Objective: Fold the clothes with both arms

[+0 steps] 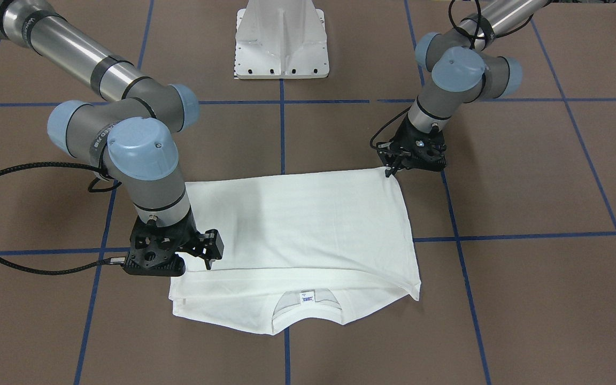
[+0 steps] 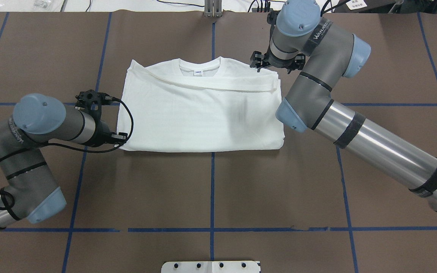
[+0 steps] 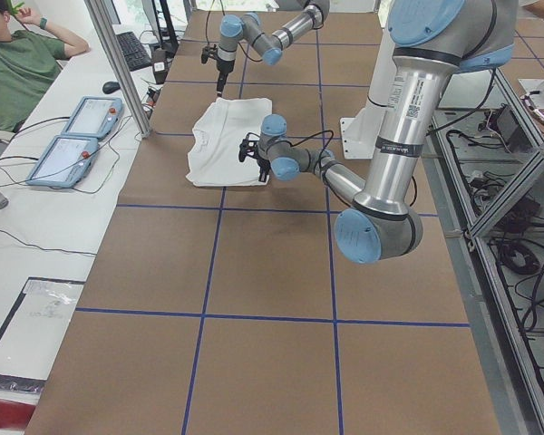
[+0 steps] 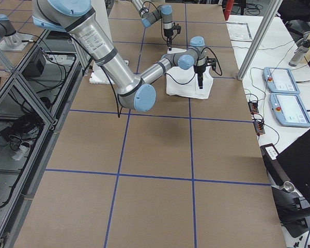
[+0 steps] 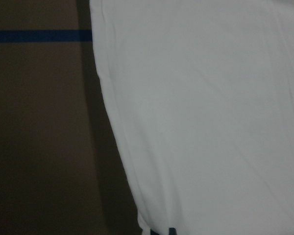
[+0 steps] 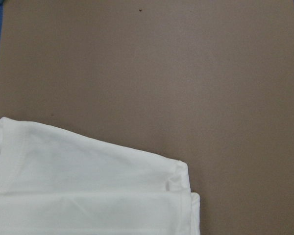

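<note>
You've got the white T-shirt [image 2: 199,117] lying folded into a flat rectangle in the middle of the brown table [image 2: 211,189]. Its collar [image 2: 199,63] is on the side away from the robot, the neck label [image 2: 198,72] is showing, and a folded band of cloth [image 2: 218,84] runs across just below it.

The left gripper [image 1: 392,170] sits right at the shirt's near corner on the robot's left, tips down at the hem. That claw is pinching cloth.

The right gripper [image 1: 209,261] hangs by the far corner on the robot's right, near the shoulder. Its claw is spread open.

Now the clutter. The right arm's elbow [image 2: 292,113] blocks your overhead look at the shirt's right edge, and the left arm's black cable [image 2: 129,117] loops over the left edge. The white pedestal [image 1: 281,48] stands well apart from the shirt. Beyond the table on the operators' side are two teach pendants [image 3: 92,116] and a seated person [image 3: 18,68].
</note>
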`<state>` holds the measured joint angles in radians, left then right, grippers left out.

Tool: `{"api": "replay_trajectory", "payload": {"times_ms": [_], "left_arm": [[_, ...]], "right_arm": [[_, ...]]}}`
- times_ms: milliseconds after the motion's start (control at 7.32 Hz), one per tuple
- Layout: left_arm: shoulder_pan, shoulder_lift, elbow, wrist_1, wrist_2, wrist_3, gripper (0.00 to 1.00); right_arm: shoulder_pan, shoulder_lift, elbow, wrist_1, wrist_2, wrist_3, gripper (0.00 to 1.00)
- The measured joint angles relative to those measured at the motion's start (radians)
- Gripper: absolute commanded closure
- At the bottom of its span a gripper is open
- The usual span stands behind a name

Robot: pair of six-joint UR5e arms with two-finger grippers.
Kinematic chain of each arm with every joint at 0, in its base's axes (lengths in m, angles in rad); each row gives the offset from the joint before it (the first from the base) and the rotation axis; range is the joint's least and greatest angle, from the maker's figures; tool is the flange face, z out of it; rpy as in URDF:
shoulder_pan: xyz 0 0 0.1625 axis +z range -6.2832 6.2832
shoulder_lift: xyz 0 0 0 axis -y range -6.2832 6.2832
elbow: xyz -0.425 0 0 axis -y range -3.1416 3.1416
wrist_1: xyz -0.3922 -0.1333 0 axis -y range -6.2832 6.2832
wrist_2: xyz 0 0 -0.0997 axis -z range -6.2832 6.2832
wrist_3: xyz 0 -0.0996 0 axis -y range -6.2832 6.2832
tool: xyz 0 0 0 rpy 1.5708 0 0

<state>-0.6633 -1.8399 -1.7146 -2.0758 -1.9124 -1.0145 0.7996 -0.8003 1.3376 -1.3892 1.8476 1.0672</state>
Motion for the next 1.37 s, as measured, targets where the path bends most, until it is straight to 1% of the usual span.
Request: {"api": "replay_trajectory", "payload": {"times_ms": [273, 410, 546, 683, 820, 956, 1093, 1229, 1366], "left_arm": [[-0.118, -0.009, 0.035, 0.067, 0.003, 0.163, 1.00], [-0.177, -0.044, 0.093, 0.083, 0.004, 0.228, 1.00], [-0.228, -0.108, 0.192, 0.085, 0.005, 0.277, 1.00], [-0.271, -0.195, 0.322, 0.078, 0.007, 0.326, 1.00], [-0.304, -0.298, 0.477, 0.057, 0.016, 0.367, 1.00], [-0.329, -0.383, 0.601, 0.028, 0.028, 0.395, 0.78], [-0.350, -0.427, 0.665, 0.003, 0.028, 0.422, 0.01], [-0.366, -0.434, 0.682, -0.040, -0.008, 0.442, 0.00], [-0.377, -0.415, 0.674, -0.091, -0.086, 0.449, 0.00]], "right_arm": [[-0.002, 0.001, 0.004, 0.000, 0.000, 0.001, 0.00], [-0.003, 0.002, 0.006, 0.000, 0.001, 0.002, 0.00], [-0.003, 0.003, 0.010, -0.001, 0.005, 0.003, 0.00], [-0.003, 0.005, 0.017, -0.003, 0.017, 0.002, 0.00], [-0.004, 0.007, 0.023, -0.004, 0.027, 0.002, 0.00], [-0.005, 0.009, 0.026, -0.005, 0.032, 0.004, 0.00], [-0.007, 0.015, 0.025, -0.005, 0.032, 0.009, 0.00], [-0.014, 0.033, 0.015, -0.006, 0.031, 0.015, 0.00], [-0.025, 0.069, -0.017, -0.006, 0.027, 0.027, 0.00]]}}
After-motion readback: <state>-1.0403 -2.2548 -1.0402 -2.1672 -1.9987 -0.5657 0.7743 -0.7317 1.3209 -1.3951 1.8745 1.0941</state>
